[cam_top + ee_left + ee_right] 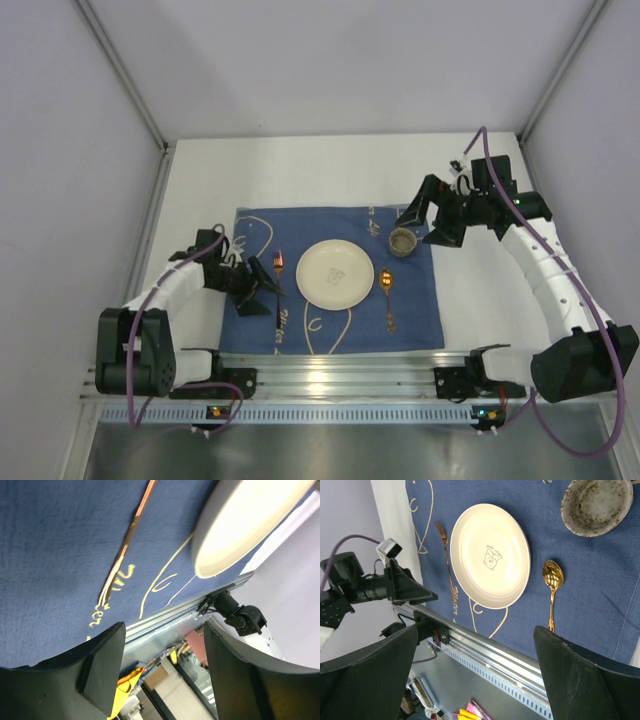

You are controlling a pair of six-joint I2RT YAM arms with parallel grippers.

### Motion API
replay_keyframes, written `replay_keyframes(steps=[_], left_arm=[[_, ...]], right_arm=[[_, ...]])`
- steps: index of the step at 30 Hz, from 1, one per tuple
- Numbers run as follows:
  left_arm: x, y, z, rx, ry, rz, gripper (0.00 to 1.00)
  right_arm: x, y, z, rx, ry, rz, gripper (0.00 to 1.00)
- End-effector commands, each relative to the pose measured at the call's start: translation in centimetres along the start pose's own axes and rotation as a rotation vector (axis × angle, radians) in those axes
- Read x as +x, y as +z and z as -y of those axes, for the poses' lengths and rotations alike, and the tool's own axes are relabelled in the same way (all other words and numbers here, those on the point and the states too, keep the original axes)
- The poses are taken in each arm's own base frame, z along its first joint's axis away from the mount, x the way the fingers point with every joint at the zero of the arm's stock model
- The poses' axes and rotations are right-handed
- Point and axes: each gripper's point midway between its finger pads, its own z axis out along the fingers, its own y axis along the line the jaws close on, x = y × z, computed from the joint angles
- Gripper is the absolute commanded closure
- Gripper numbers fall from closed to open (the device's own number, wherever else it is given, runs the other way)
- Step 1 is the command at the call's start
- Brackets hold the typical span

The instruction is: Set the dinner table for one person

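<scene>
The white dinner table [300, 175] carries a blue cloth [420, 310] with cream outlines. On the cloth lie a cream plate [335, 275], a gold fork [278, 290] to its left, a gold spoon [388, 295] to its right and a small speckled bowl [403, 241] at the back right. My left gripper [260, 292] is open and empty, low beside the fork. My right gripper [426, 226] is open and empty, just right of the bowl. The right wrist view shows the plate [490, 555], fork [447, 565], spoon [552, 587] and bowl [597, 505]. The left wrist view shows the fork handle [125, 555] and plate edge [245, 520].
A ribbed aluminium rail [340, 370] runs along the table's near edge and also shows in the right wrist view [485, 645]. Grey walls enclose the table at the back and sides. The arm bases stand at the near corners.
</scene>
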Motion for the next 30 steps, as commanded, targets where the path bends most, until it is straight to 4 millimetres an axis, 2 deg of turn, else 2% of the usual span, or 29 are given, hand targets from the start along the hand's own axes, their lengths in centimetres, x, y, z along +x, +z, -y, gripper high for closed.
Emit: replay_keyframes(steps=[1, 2, 3, 4, 5, 6, 7, 9, 10, 11, 12, 13, 14, 15, 16, 17, 19, 21, 22, 23, 24, 25, 26, 27, 28, 30], left_arm=[[-1.5, -2.4, 2.1, -0.031, 0.072, 0.076, 0.31], [-3.0, -3.9, 4.0, -0.035, 0.155, 0.145, 0.31], [-3.7, -5.1, 4.5, -0.076, 0.178, 0.192, 0.36], [-6.1, -7.5, 4.6, -0.167, 0.226, 0.369, 0.37], [-7.7, -11.1, 7.8, -0.147, 0.307, 0.534, 0.38], [-8.4, -13.5, 9.3, -0.137, 0.355, 0.657, 0.38], [-9.2, -18.5, 12.2, -0.077, 0.445, 0.916, 0.37], [-10.0, -22.8, 12.9, -0.067, 0.503, 1.185, 0.34], [-9.1, -27.0, 14.5, 0.025, 0.536, 1.402, 0.31], [-10.8, -26.5, 11.3, -0.077, 0.524, 1.495, 0.3], [-10.9, -26.7, 10.7, -0.081, 0.567, 1.558, 0.29], [-9.9, -27.4, 10.6, -0.057, 0.631, 1.632, 0.27], [-10.8, -25.6, 9.2, -0.096, 0.712, 1.646, 0.18], [-10.9, -25.6, 9.0, -0.093, 0.735, 1.678, 0.13], [-11.1, -25.3, 8.2, -0.106, 0.73, 1.694, 0.11], [-12.0, -24.2, 6.5, -0.151, 0.686, 1.691, 0.11], [-13.6, -22.2, 4.9, -0.201, 0.652, 1.65, 0.11], [-15.0, -20.6, 3.8, -0.2, 0.629, 1.656, 0.05], [-16.1, -18.9, 2.7, -0.233, 0.626, 1.617, 0.05], [-16.7, -17.5, 1.6, -0.244, 0.627, 1.601, 0.04], [-17.0, -18.1, 2.6, -0.192, 0.637, 1.664, 0.03], [-17.9, -16.9, 1.6, -0.218, 0.627, 1.645, 0.02], [-18.3, -15.9, 0.6, -0.235, 0.62, 1.635, 0.02], [-18.7, -16.4, 1.3, -0.209, 0.621, 1.673, 0.02], [-19.9, -14.5, -0.2, -0.274, 0.607, 1.612, 0.02], [-20.9, -13.6, 0.4, -0.261, 0.624, 1.591, 0.03]], right_arm=[[-0.3, 0.3, -0.1, -0.003, -0.031, 0.009, 0.0], [-0.3, 0.3, -0.1, -0.003, -0.03, 0.009, 0.0], [-0.3, 0.3, -0.2, -0.007, -0.03, 0.008, 0.0], [-0.4, 0.3, -0.3, -0.01, -0.034, 0.011, 0.0], [-0.4, 0.2, -0.4, -0.013, -0.039, 0.013, 0.0], [-0.5, 0.1, -0.4, -0.013, -0.045, 0.021, 0.0], [-0.7, -0.1, -0.6, -0.014, -0.049, 0.029, 0.0], [-1.0, -0.6, -0.6, 0.001, -0.062, 0.061, 0.0], [-1.3, -1.1, -0.6, 0.014, -0.072, 0.087, 0.0], [-1.6, -1.5, -0.5, 0.029, -0.08, 0.113, 0.0], [-2.2, -2.4, -0.3, 0.063, -0.093, 0.173, 0.0], [-2.4, -2.9, -0.2, 0.078, -0.099, 0.205, 0.0], [-2.7, -3.3, -0.1, 0.095, -0.107, 0.238, 0.0], [-3.3, -4.4, -0.2, 0.107, -0.128, 0.31, 0.0], [-3.2, -4.6, -0.1, 0.115, -0.142, 0.331, 0.0], [-3.3, -4.9, 0.0, 0.127, -0.153, 0.356, 0.0], [-3.4, -5.5, 0.4, 0.153, -0.191, 0.402, 0.0], [-3.6, -6.4, -0.4, 0.118, -0.224, 0.464, 0.0], [-3.1, -6.0, 0.1, 0.113, -0.224, 0.465, 0.0], [-2.9, -6.9, -0.4, 0.08, -0.238, 0.508, 0.0], [-3.2, -7.2, -1.3, 0.036, -0.256, 0.549, 0.0], [-2.8, -6.8, -0.7, 0.026, -0.253, 0.551, 0.0], [-2.5, -7.9, -1.5, -0.017, -0.272, 0.597, 0.0], [-2.7, -8.4, -2.3, -0.06, -0.294, 0.637, 0.0], [-2.3, -8.2, -2.0, -0.068, -0.297, 0.645, 0.0], [-2.1, -9.7, -2.7, -0.114, -0.317, 0.713, 0.0]])
